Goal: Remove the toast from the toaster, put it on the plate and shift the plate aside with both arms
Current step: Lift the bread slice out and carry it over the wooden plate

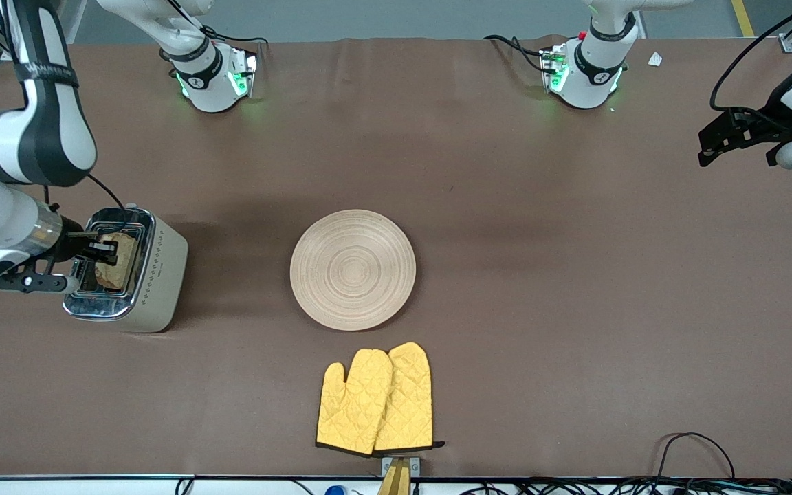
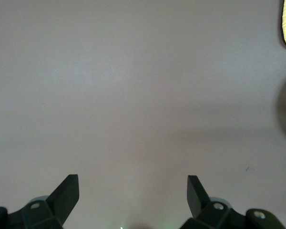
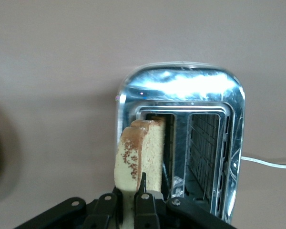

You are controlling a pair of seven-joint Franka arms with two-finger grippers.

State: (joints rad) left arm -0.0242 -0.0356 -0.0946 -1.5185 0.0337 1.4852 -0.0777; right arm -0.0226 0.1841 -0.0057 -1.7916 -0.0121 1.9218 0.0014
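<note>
Right pincer (image 1: 104, 251), reaching in from the right arm's end of the surface, is closed on the toast (image 1: 115, 265), which stands upright in one slot of the toaster (image 1: 155, 282). In the right wrist view the two fingers (image 3: 143, 200) clamp the slice (image 3: 140, 157) at its edge while most of the bread shows above the chrome top (image 3: 181, 88); the second slot beside it is empty. Whether the toast has been lifted at all cannot be told.

Left pincer (image 1: 740, 141) hangs wide and holds nothing over bare surface (image 1: 575, 275) at the left arm's end, well apart from everything else; that arm waits. Its own view shows both fingers (image 2: 66, 191) spread above plain brown cloth.

Plate (image 1: 353, 269) lies near the middle of the surface, well apart from the toaster and carrying nothing. Two yellow oven mitts (image 1: 377, 400) lie side by side nearer the front camera than the plate.

Progress, as judged: only the grasp is made. Drawing the slice out of the slot, carrying it across to the plate, setting it down, and shifting the plate aside with both arms all remain.

Writing: no brand or label can be read on the toaster, plate or mitts; the small marks on the arm bases are too small to make out.
</note>
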